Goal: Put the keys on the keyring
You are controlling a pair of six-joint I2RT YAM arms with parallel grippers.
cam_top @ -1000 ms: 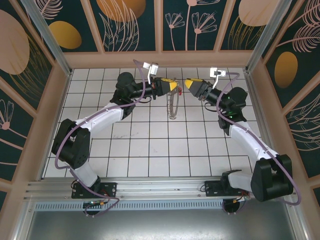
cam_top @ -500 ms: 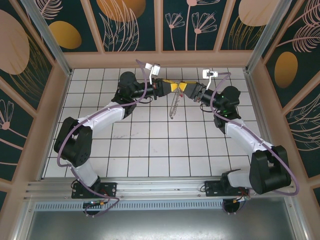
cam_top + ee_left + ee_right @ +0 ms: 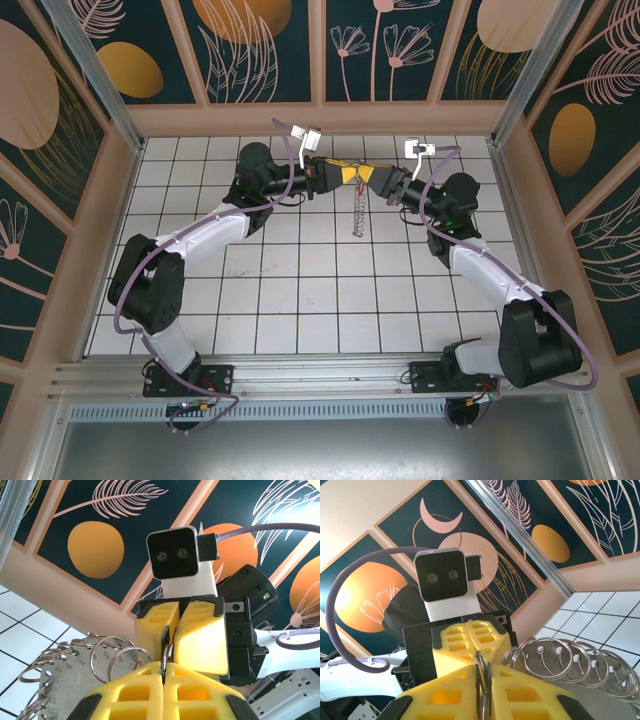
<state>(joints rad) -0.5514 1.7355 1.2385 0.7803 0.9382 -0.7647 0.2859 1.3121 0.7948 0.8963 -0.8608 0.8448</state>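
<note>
Yellow foam pads mark both arms in the top view. The left fingers and right fingers meet tip to tip at the upper centre of the frame, above the white tiled surface. A bunch of split rings dangles below where they meet.

From the left wrist, the left fingers sit at the bottom centre, pressed together and clamped on a thin wire keyring that rises out of their seam. The right fingers face them at mid-frame, also together, pinching what looks like the same loop. At the lower left the split rings fan along the edge of a punched, numbered metal plate.

From the right wrist, the right fingers are closed on the keyring at the bottom centre. The left fingers are just behind it, and the split rings trail towards the right edge.

This looks like the threading step. Next, one side probably holds firm while the other works the coil apart. Which piece counts as a key I cannot tell.
</note>
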